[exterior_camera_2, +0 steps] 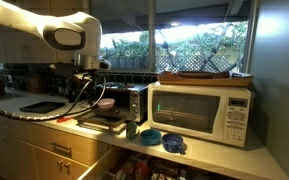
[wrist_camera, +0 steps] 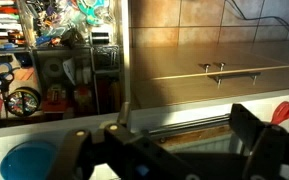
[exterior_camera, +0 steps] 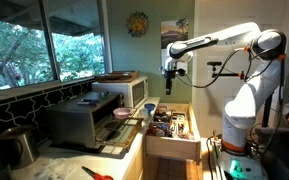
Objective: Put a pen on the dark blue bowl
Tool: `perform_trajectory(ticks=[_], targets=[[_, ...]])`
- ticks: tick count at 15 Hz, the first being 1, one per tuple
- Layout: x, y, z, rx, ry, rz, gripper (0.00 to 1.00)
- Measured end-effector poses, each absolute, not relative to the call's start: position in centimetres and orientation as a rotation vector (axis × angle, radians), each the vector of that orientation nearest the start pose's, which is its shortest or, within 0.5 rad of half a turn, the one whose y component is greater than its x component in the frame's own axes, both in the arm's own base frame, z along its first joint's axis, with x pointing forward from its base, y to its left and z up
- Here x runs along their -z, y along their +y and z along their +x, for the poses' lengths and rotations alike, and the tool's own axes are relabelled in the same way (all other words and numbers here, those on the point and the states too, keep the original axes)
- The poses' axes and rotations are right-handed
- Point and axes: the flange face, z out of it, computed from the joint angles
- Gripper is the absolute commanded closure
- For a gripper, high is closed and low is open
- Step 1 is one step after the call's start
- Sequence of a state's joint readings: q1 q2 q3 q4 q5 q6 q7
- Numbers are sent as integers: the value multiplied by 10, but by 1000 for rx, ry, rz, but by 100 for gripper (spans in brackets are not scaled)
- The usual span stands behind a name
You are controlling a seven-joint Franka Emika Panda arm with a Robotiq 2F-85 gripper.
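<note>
The dark blue bowl (exterior_camera_2: 174, 145) sits on the counter in front of the microwave, beside a lighter blue bowl (exterior_camera_2: 151, 135). In the wrist view a blue bowl (wrist_camera: 29, 162) shows at the bottom left; I cannot tell which of the two it is. My gripper (exterior_camera: 170, 72) hangs above the counter near the toaster oven. It also shows in an exterior view (exterior_camera_2: 90, 88). In the wrist view the gripper (wrist_camera: 159, 142) is open and empty over the oven's lowered door. The thin grey bar near it is the door's handle.
The silver toaster oven (exterior_camera: 84, 120) (exterior_camera_2: 119, 105) has its door down, with the handle bar (wrist_camera: 179, 125) below the gripper. A white microwave (exterior_camera_2: 204, 112) stands beside it. A small cup (exterior_camera_2: 131, 128) is near the bowls. An open drawer (exterior_camera: 170, 127) full of clutter (wrist_camera: 54, 60) juts out below the counter.
</note>
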State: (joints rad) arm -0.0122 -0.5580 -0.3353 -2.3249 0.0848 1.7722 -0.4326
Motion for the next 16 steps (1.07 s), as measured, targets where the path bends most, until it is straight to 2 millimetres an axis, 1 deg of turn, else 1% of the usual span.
perform_trajectory(ticks=[5, 6, 7, 9, 11, 14, 15, 16], targets=[[-533, -142, 363, 104, -166, -2896, 0], [-533, -146, 362, 99, -159, -2911, 0], [-530, -154, 359, 91, -141, -2934, 0], [-521, -179, 350, 57, -92, -2986, 0], [-507, -213, 340, 26, -46, -3041, 0], [-473, -261, 332, -22, 16, -3096, 0], [-461, -274, 333, -28, 38, -3106, 0], [-450, -283, 336, -32, 51, -3113, 0]])
